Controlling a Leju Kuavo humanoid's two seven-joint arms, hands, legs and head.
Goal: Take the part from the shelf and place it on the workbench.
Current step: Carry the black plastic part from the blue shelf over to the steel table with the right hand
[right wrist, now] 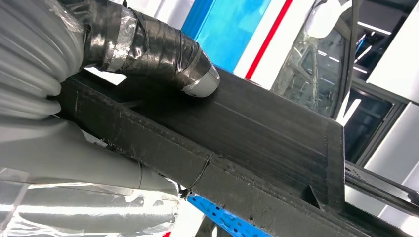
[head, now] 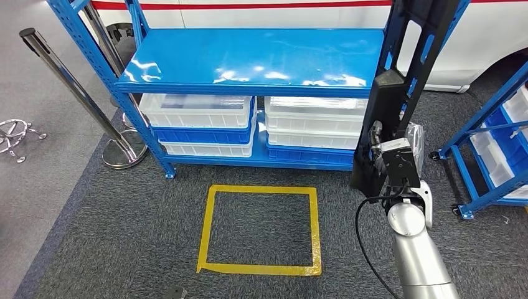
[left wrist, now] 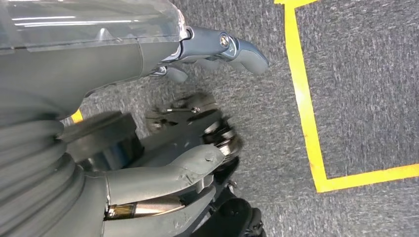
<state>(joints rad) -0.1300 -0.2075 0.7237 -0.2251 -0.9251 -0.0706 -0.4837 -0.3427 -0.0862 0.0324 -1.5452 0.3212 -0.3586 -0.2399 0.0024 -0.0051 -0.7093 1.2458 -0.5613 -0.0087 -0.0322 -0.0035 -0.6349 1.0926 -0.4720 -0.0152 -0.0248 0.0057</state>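
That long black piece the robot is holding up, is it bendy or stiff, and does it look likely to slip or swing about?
Probably stiff: the black part stands straight and tall above the right hand without sagging. Its faces look finely ridged, so it seems unlikely to be slippery. Held near its lower end with most of its length overhead, it may tend to tip or sway.

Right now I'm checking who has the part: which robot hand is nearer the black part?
Right. The right robot hand grips the black part, holding it up beside the blue shelf. The left robot hand hangs over the carpet near the yellow tape square.
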